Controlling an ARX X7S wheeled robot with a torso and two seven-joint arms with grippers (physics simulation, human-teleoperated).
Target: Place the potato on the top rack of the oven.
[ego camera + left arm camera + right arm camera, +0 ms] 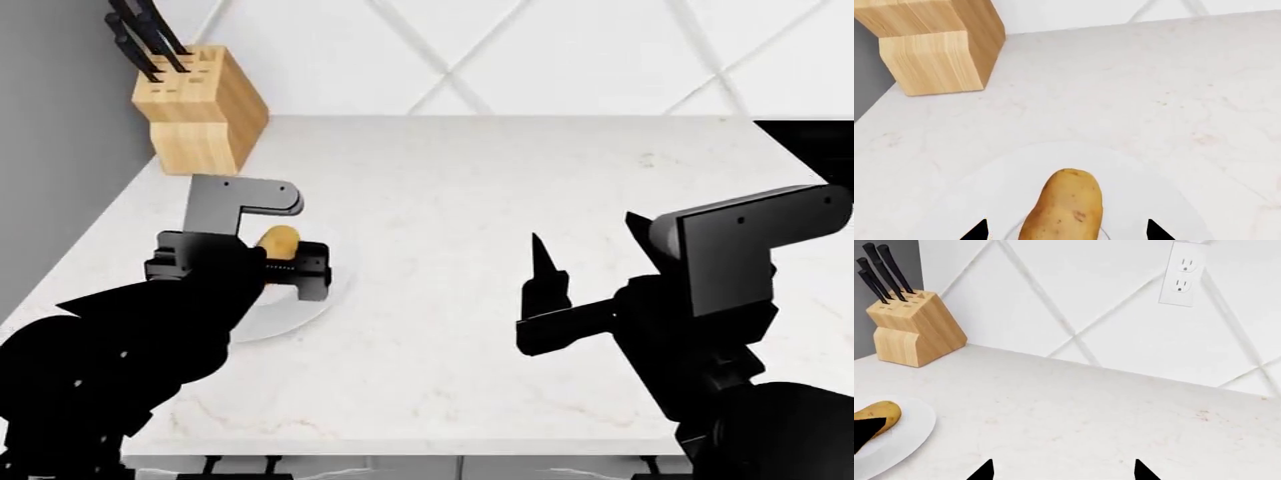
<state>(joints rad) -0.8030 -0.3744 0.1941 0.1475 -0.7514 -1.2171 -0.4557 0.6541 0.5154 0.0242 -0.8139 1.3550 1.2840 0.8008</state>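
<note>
We find the potato lying on a white plate that sits on the pale marble counter, toward its left side and in front of the wooden knife block. Our left gripper hangs over the plate with its jaws spread wide, one dark fingertip on either side of the potato; the tips flank it with clear gaps, so nothing is gripped. Our right gripper hovers above the bare middle of the counter, well apart from the plate, its jaws parted and holding nothing. In the right wrist view we see a wall socket on the white panelled backsplash.
</note>
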